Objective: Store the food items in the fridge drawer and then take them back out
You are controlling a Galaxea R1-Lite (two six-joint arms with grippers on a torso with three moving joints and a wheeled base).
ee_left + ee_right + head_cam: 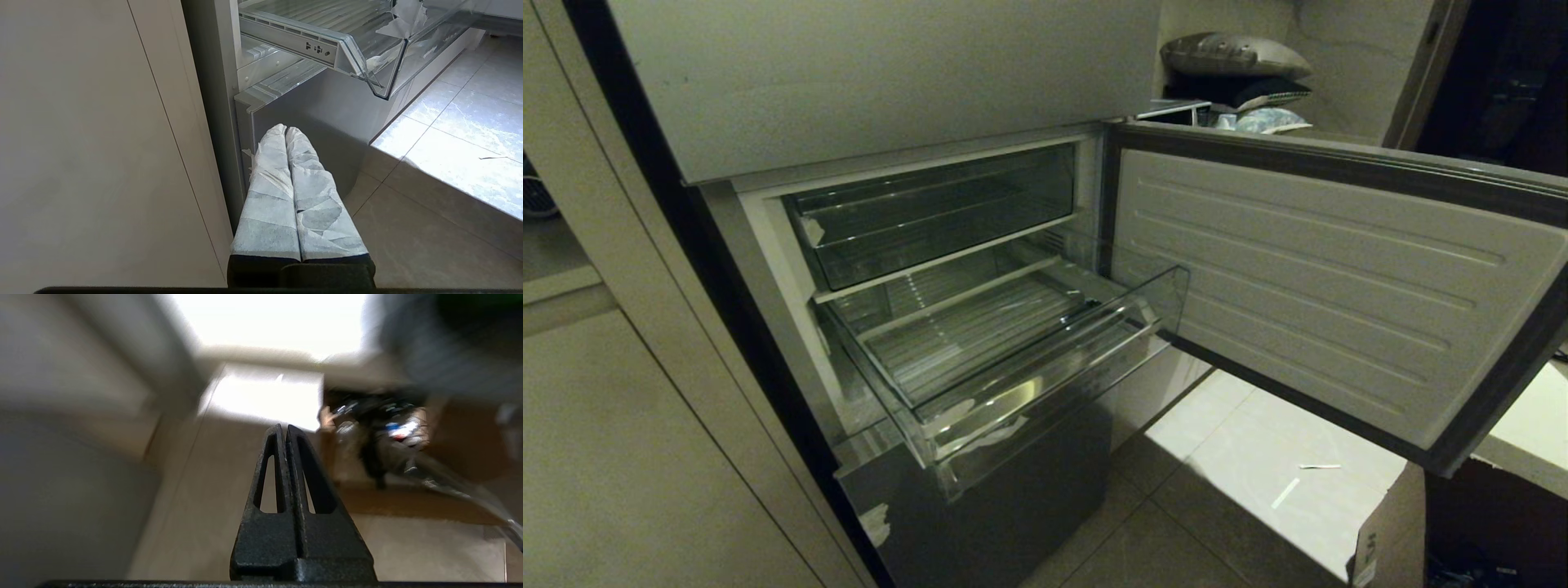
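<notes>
Room: we looked down at a tiled floor (1241,457) in front of a fridge, with pale cabinet panels (645,457) running along our left side.
Fridge door: we saw the compartment door (1339,286) swung wide open to the right, its ribbed white inner face turned toward us.
Fridge drawer: the fridge drawer (980,359) was pulled out toward us, a wide shallow clear tray with a ribbed floor and whitish tape scraps on its stepped front lip.
Drawer contents: we could make out no food item in the drawer or anywhere else in our views.
Upper bin: a darker clear bin (931,212) sat pushed in just above the drawer.
Lower panel: a grey steel panel (1013,490) stood below the drawer's front lip.
Left gripper: our left gripper (286,130) hung low beside the grey panel, under the drawer's corner, its white-wrapped fingers (269,192) pressed together and holding nothing.
Right gripper: our right gripper (284,428) was outside the head view, its black fingers (310,486) closed together on nothing, pointing over blurred floor toward a cardboard box (392,457).
</notes>
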